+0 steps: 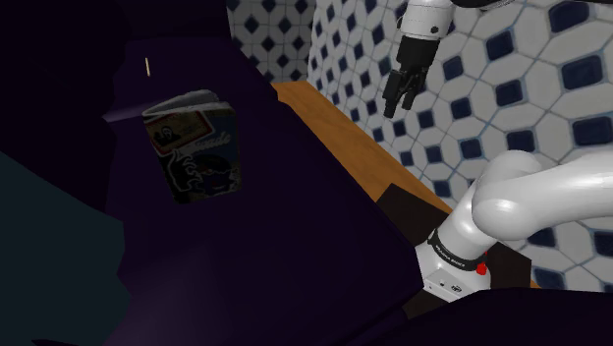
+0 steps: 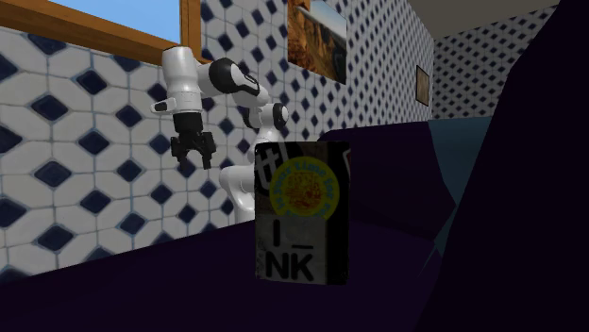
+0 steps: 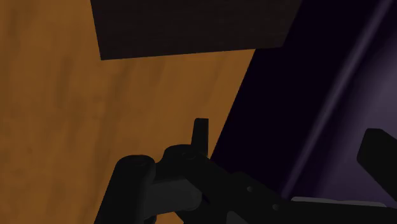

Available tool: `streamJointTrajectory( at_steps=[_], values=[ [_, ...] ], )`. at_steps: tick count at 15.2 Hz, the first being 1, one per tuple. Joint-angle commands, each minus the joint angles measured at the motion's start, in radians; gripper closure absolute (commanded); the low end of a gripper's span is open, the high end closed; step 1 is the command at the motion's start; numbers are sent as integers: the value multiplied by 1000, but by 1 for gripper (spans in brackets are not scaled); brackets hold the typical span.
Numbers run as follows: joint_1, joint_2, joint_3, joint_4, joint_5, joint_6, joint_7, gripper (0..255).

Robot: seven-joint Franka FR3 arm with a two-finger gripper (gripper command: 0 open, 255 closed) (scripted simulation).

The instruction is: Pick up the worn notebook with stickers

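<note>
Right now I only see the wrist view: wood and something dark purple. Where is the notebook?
Observer: In the shoulder view the notebook stands on the dark purple surface, well apart from the hand.
Operator: Is it lying flat?
Observer: No, the second exterior view shows it upright, a round yellow sticker on its cover.
Operator: And the hand?
Observer: It hangs open in the air over the wooden strip beside the tiled wall.
</note>
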State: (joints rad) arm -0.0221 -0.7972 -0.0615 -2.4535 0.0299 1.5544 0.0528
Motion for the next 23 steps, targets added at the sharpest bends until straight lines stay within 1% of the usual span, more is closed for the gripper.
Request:
streamJointTrajectory(
  at_steps=[1, 7, 12, 18, 23],
  values=[
    [0, 0, 0, 0, 0, 0, 0, 0],
    [77, 156, 85, 124, 49, 58, 14, 0],
    [128, 286, 153, 246, 69, 88, 26, 0],
    [179, 444, 235, 413, 68, 104, 45, 0],
    [220, 580, 304, 572, 45, 99, 67, 0]
  ],
)
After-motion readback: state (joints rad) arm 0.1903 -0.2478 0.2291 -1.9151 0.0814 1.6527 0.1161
